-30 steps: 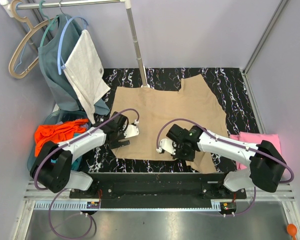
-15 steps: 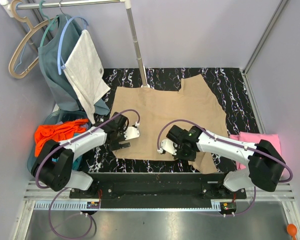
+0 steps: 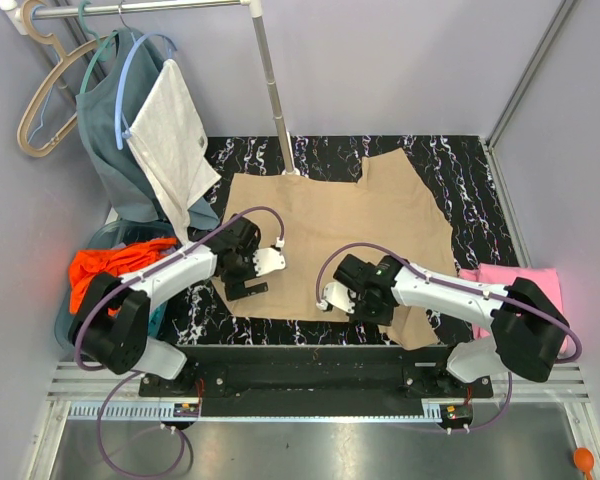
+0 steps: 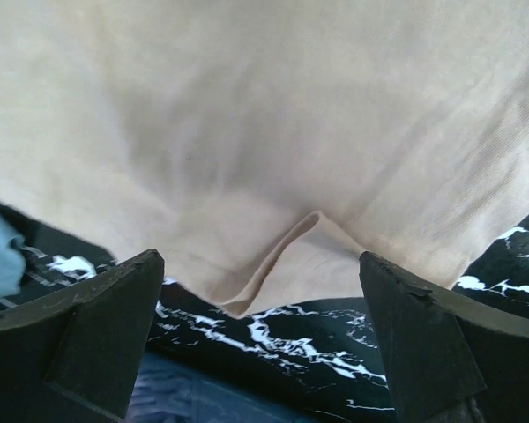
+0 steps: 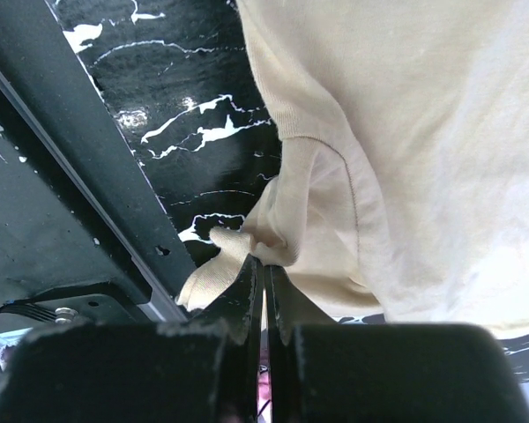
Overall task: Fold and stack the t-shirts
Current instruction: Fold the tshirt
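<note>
The tan t-shirt (image 3: 340, 225) lies spread flat on the black marbled table (image 3: 460, 170). My left gripper (image 3: 248, 290) hovers open over the shirt's near left corner. In the left wrist view a small fold of that tan hem (image 4: 273, 256) sits between the wide-apart fingers (image 4: 88, 335). My right gripper (image 3: 372, 312) is at the shirt's near edge, shut on a bunched bit of the tan cloth (image 5: 278, 238). A folded pink t-shirt (image 3: 520, 282) lies at the right edge. An orange t-shirt (image 3: 115, 268) is heaped at the left. A teal t-shirt (image 3: 105, 130) hangs on a hanger.
A blue bin (image 3: 100, 240) holds the orange shirt at the left. A clothes rail with its upright pole (image 3: 275, 100) stands at the table's far edge, carrying hangers and a pale grey cloth (image 3: 170, 135). A black frame bar (image 5: 79, 194) runs along the near edge.
My left gripper has shifted a little to the right, onto the shirt's near left corner, staying open. The right gripper has edged slightly nearer, still gripping the cloth.
</note>
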